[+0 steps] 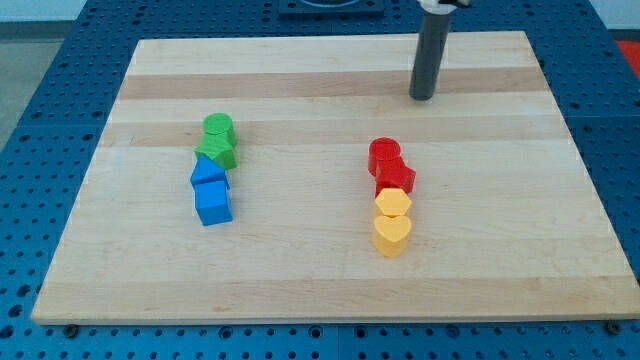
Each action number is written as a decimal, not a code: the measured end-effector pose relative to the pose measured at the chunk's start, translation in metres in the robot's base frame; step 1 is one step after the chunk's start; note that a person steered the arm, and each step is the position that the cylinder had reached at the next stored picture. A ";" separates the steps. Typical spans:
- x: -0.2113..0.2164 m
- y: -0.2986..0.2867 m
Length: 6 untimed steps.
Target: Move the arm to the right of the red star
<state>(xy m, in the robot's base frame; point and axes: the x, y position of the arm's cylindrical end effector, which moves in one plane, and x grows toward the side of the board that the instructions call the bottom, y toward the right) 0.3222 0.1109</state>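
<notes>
Tip (pixel 422 97) moving near board's top, no fingers to speak of.
Sat well above red star (pixel 395 179), slightly right.

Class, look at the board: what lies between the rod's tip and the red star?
Mostly bare wood, in the camera view. My tip stands above the red blocks; another red block touches the red star on the tip's side.
</notes>
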 end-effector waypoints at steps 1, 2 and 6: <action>0.008 -0.001; 0.058 0.001; 0.151 0.001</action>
